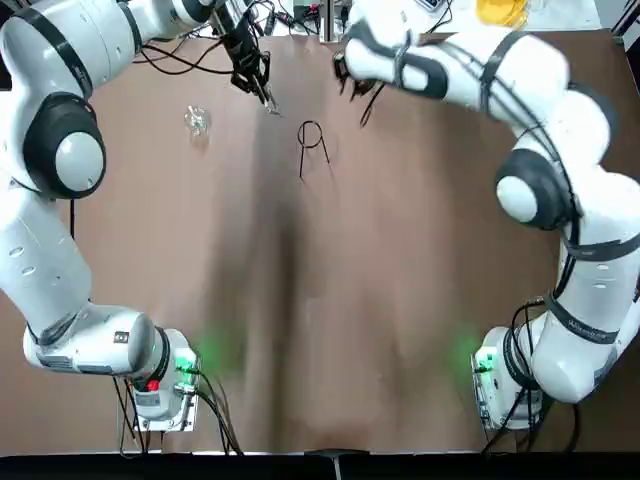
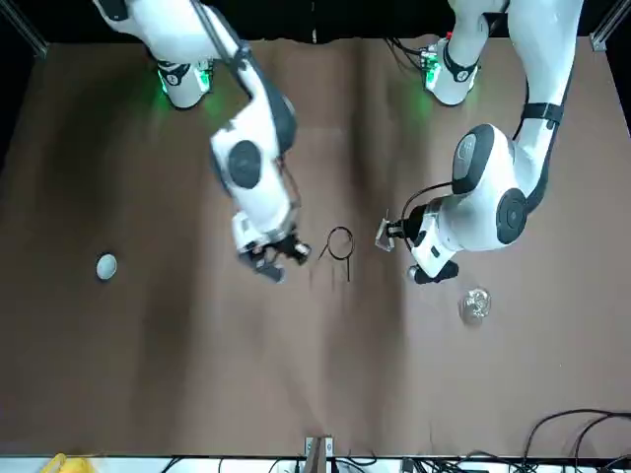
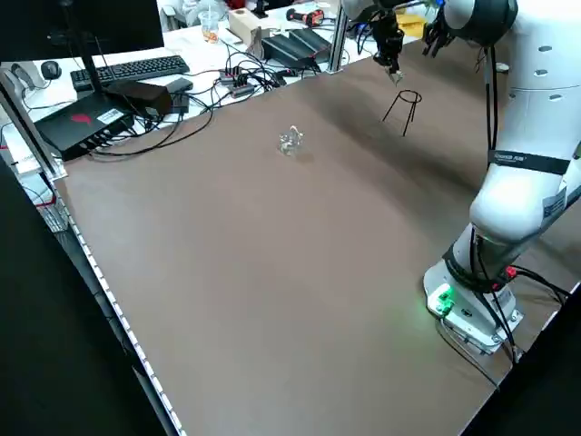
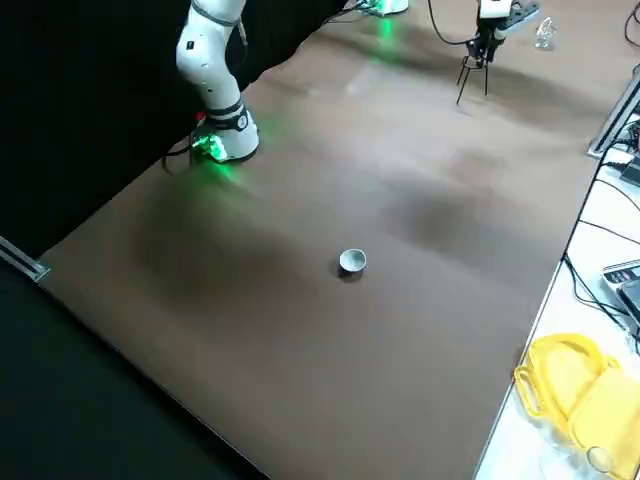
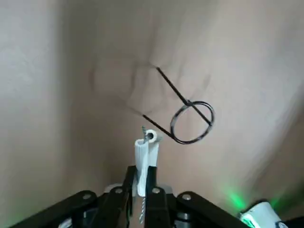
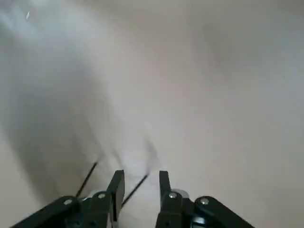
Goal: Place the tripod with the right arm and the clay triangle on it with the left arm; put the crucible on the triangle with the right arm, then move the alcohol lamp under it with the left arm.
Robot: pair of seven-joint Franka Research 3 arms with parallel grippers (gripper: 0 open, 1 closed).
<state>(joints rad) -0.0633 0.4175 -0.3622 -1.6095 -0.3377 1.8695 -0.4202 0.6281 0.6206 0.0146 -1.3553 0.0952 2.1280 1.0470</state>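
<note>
The brown table [image 1: 400,300] carries the tripod [image 1: 311,140], upright near the far middle between both grippers. The left gripper [image 1: 262,90] hovers just beside it, jaws clenched on the triangle [image 5: 144,151]; the right gripper [image 2: 278,254] hangs near its other side, jaws released. The lamp [image 1: 197,121] stands left of the tripod, and the crucible [image 2: 106,265] sits well apart at the far right.
</note>
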